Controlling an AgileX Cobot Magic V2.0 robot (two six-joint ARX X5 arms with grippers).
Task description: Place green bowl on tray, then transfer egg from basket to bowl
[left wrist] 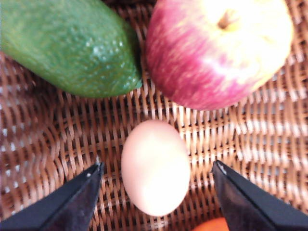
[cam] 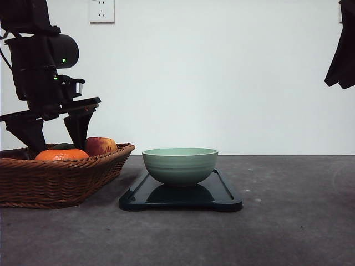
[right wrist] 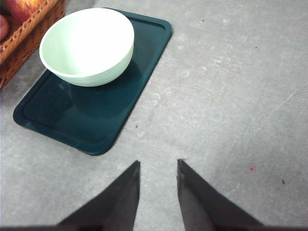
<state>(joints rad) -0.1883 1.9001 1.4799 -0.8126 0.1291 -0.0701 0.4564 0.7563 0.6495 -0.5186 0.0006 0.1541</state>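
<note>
The table (cam: 288,221) had a dark grey, faintly speckled top with a few pale scuffs. Two things rested directly on it: a brown wicker basket (cam: 55,183) at the left, and just beside it, toward the middle, a flat dark tray (cam: 222,199). The two looked slightly apart.

Apple (left wrist: 219,50): red with yellow patches, stem hollow visible, lying on woven wicker; in the front view its red top (cam: 101,146) shows above the rim. Avocado (left wrist: 70,45): green, pebbled skin, just beside the apple. Orange fruit (cam: 61,154): flattish, glossy, near the apple. Worktop (cam: 288,221): dark grey, matte, lightly speckled. Wall (cam: 222,77): plain white. Power socket (cam: 101,10): white, mounted high on the wall.
</note>
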